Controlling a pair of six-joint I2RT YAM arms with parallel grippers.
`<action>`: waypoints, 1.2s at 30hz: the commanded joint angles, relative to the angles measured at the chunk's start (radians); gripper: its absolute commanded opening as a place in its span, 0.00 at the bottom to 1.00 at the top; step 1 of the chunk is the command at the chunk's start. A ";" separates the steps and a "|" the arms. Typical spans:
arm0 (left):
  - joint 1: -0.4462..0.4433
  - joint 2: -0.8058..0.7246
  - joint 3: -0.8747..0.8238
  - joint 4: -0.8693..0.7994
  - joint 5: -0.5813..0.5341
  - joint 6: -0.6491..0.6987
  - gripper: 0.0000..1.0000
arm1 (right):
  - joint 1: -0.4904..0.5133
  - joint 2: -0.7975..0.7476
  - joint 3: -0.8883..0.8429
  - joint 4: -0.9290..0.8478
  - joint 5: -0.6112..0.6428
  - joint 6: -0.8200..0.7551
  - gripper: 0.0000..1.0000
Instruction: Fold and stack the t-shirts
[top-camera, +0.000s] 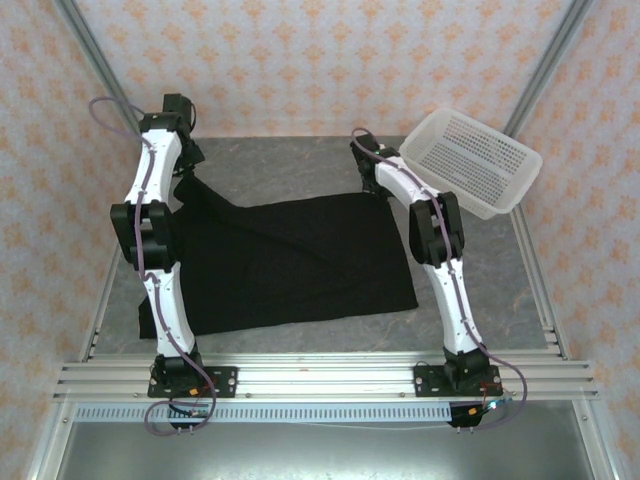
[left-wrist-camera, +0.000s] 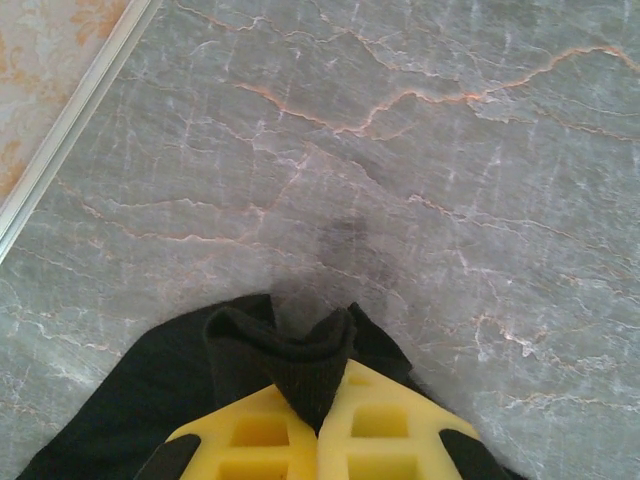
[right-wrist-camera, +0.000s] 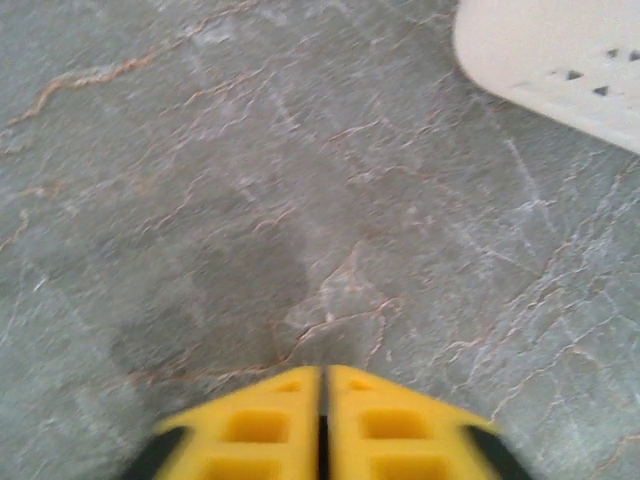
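Left gripper (left-wrist-camera: 320, 412): the yellow fingers (left-wrist-camera: 385, 432) are pressed together and clamped on a bunched fold of the t-shirt (top-camera: 290, 255). In the left wrist view the pinched black cloth rises in a small peak over the fingertips, with grey marble table (top-camera: 480, 270) beyond it and a metal rail along the left edge.

T-shirt: spread on the table between the two arms, with only plain black showing. It is mostly flat, with diagonal creases running from its far left corner, where the left arm reaches. Its near left corner lies close to the table's near edge.

Right gripper (right-wrist-camera: 322, 385): fingers (right-wrist-camera: 260, 425) are slightly apart, only a thin dark seam between them, above bare marble. Whether cloth is caught there cannot be told.

Basket (top-camera: 470, 160): white, perforated, at the far right corner of the table, tilted, apart from the t-shirt.
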 joint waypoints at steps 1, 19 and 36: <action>-0.010 0.010 0.036 -0.006 -0.015 0.001 0.00 | -0.004 -0.056 0.009 -0.037 0.010 0.005 0.30; -0.010 0.014 0.043 -0.010 -0.019 0.012 0.00 | -0.004 0.037 0.024 -0.052 -0.086 0.105 0.46; -0.032 -0.010 0.033 0.009 0.087 0.017 0.00 | -0.032 -0.197 -0.275 0.127 0.067 0.055 0.00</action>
